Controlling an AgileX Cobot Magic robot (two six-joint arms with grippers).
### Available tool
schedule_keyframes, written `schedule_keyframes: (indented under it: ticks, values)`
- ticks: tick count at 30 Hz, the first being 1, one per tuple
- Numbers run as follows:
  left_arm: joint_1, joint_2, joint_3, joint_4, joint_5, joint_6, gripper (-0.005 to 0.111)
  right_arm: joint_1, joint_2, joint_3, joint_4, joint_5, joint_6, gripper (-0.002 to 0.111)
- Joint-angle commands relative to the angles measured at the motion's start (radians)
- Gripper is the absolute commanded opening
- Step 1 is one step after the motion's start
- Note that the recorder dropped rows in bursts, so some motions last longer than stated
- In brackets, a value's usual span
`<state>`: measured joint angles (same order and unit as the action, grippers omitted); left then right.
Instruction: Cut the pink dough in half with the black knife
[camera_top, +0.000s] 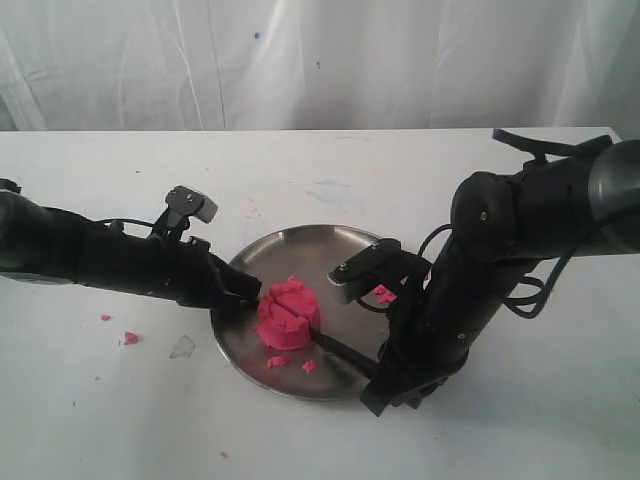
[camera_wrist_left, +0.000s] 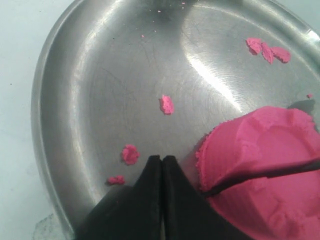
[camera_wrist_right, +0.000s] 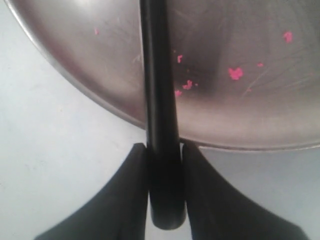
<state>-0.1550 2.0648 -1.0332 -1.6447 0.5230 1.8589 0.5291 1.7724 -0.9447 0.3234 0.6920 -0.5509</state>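
Note:
The pink dough is one round lump on the round metal plate. The black knife has its blade sunk into the lump's top, showing as a dark line across it. My right gripper is shut on the knife's handle just outside the plate's near rim. My left gripper is shut with nothing in it, its tips over the plate right beside the dough's left side.
Small pink crumbs lie on the plate and on the white table left of it. A bigger pink scrap sits on the plate by the right arm. A white curtain hangs behind the table.

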Motion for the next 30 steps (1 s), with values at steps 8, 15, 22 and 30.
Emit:
schedule_keyframes:
  ticks: [8, 15, 22, 30]
  values:
    - [-0.006, 0.001, -0.04, 0.056, -0.005, 0.025, 0.0, -0.001, 0.017, 0.002, -0.001, 0.005, 0.014, 0.0]
    - [-0.006, -0.144, -0.049, 0.037, -0.054, -0.014, 0.0, -0.001, 0.017, 0.002, -0.001, 0.005, 0.014, 0.0]
    - [-0.006, -0.375, 0.048, 0.046, -0.196, -0.252, 0.0, -0.001, 0.017, 0.0, -0.001, 0.007, 0.014, 0.0]
    - [-0.006, -0.641, 0.094, 0.182, -0.054, -0.583, 0.0, -0.001, 0.015, -0.012, -0.001, 0.05, 0.014, 0.0]
